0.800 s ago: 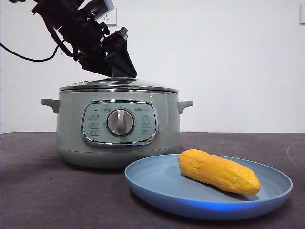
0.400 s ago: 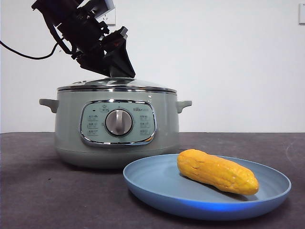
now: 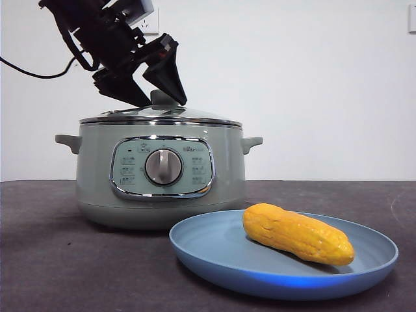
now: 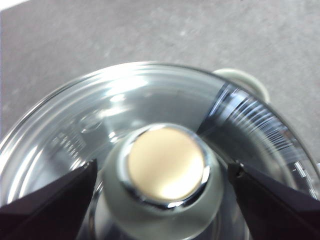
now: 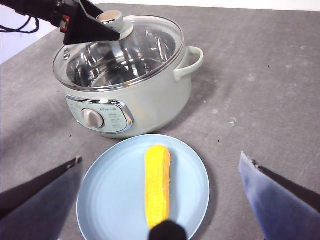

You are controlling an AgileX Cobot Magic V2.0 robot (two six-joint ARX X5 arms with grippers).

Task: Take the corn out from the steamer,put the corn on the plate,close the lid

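Corn [image 3: 298, 233] lies on the blue plate [image 3: 214, 250], on its side, with the thin end away from the steamer [image 3: 161, 172]. So that part of the job looks done. The plate sits on the dark table [image 3: 45, 260], just in front of the steamer.

The glass lid [image 3: 159, 115] sits flat on top of the steamer, and its shiny rim goes all the way around the pot. So the pot looks closed too.

The left gripper [image 3: 155, 88] is right over the lid. Its two black jaws are spread apart, one on each side of the round green knob [image 4: 165, 172]. In the left wrist view there is a small gap between each jaw and the knob, so the gripper has hold of nothing.

The right gripper [image 5: 162, 200] hangs high, just short of the plate and the corn. Its jaws are wide apart and there is nothing between them.

All three parts of the job look finished. I think the only thing left is for the left arm to lift away from the knob without bumping the lid.
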